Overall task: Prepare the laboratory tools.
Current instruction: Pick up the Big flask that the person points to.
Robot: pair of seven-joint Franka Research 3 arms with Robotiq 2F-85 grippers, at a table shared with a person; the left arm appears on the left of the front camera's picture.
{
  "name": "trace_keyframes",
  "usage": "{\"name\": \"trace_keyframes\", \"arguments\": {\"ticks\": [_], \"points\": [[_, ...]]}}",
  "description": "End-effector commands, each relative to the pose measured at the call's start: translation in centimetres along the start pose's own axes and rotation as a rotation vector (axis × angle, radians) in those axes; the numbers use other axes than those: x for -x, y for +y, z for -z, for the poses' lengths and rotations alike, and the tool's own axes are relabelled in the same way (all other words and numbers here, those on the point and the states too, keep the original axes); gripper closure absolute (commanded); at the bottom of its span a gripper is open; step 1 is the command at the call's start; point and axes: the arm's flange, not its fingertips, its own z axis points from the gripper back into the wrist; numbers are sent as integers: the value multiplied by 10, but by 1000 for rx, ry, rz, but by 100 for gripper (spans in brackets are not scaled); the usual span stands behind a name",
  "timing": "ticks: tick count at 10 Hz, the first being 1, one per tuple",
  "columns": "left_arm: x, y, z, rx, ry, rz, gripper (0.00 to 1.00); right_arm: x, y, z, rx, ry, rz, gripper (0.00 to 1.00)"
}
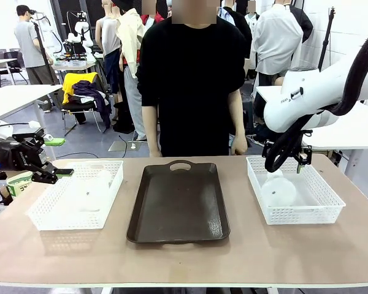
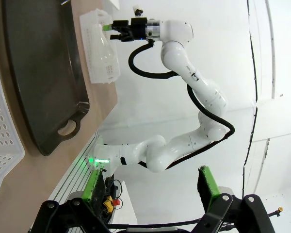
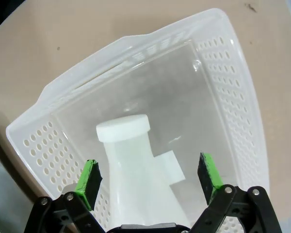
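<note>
My right arm is glossy white, built of rounded links, with a black corrugated cable running along it from the wrist. Small dark print sits on one shell, too small to read, and a green light glows at the arm's base. My right end effector is black, with linkage fingers, bright green pads and silver screws at the joints. My left end effector is the same black, with green pads too.
</note>
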Motion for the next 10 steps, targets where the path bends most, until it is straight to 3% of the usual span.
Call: {"name": "trace_keyframes", "arguments": {"ticks": [1, 8, 9, 10], "points": [[0, -2, -2, -18, 1, -5, 0, -8, 12, 12, -13, -10, 44, 0], [0, -2, -2, -18, 1, -5, 0, -6, 28, 39, 38, -3, 7, 0], [0, -2, -2, -18, 1, -5, 0, -8, 28, 41, 40, -4, 1, 11], [0, -2, -2, -18, 1, -5, 0, -10, 27, 43, 43, -3, -7, 28]]}}
